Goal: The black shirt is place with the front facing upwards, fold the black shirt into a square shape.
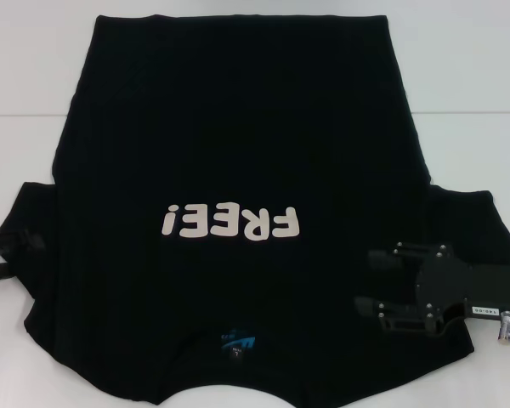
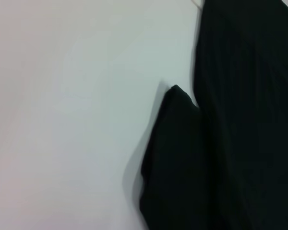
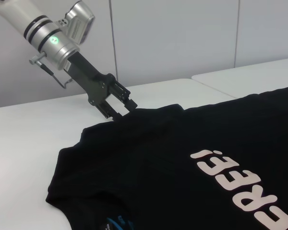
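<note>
The black shirt (image 1: pixel 238 127) lies spread flat, front up, with its white "FREE!" lettering (image 1: pixel 231 223) and blue neck label (image 1: pixel 238 342) towards me. My left gripper (image 1: pixel 8 255) is at the outer edge of the left sleeve (image 1: pixel 38 212). In the right wrist view that same left gripper (image 3: pixel 121 108) has its fingers apart, touching the sleeve's hem on the shirt (image 3: pixel 182 143). My right gripper (image 1: pixel 365 279) hangs open over the right sleeve and shoulder, with nothing between its fingers. In the left wrist view only the sleeve (image 2: pixel 177 158) and the shirt's side (image 2: pixel 249 120) show.
The white table (image 1: pixel 34 85) has bare surface to the left of the shirt (image 2: pixel 62 120) and a seam running across it (image 1: pixel 17 114). A second white tabletop (image 3: pixel 249 76) and grey wall panels (image 3: pixel 173 43) stand behind.
</note>
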Robot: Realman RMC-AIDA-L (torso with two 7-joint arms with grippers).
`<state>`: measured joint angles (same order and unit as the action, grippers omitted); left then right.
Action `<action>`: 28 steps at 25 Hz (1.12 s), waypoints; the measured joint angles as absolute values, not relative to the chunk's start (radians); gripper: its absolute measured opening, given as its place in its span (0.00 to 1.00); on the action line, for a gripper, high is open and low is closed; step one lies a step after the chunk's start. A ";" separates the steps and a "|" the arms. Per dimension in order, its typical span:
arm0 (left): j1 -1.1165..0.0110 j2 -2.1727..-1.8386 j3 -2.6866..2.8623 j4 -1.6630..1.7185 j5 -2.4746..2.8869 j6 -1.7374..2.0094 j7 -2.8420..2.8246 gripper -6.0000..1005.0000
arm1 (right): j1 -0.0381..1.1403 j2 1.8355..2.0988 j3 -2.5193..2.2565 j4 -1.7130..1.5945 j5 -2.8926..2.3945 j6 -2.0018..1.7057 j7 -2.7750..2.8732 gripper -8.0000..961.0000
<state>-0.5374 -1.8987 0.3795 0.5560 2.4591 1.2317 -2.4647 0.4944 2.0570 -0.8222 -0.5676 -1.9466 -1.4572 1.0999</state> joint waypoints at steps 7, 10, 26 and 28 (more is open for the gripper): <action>-0.542 -1.900 0.382 0.554 2.458 1.232 -2.464 0.81 | 0.493 2.057 -0.822 -0.568 -1.947 -1.457 1.100 0.79; -0.542 -1.901 0.382 0.553 2.453 1.235 -2.461 0.81 | 0.493 2.057 -0.822 -0.568 -1.947 -1.457 1.100 0.79; -0.554 -1.901 0.381 0.541 2.452 1.244 -2.453 0.81 | 0.491 2.057 -0.822 -0.568 -1.947 -1.457 1.100 0.79; -0.558 -1.901 0.379 0.540 2.451 1.250 -2.449 0.81 | 0.492 2.057 -0.822 -0.568 -1.947 -1.457 1.100 0.79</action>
<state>-0.5579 -1.9006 0.3787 0.5397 2.4506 1.2500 -2.4493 0.4916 2.0570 -0.8222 -0.5676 -1.9466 -1.4572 1.0999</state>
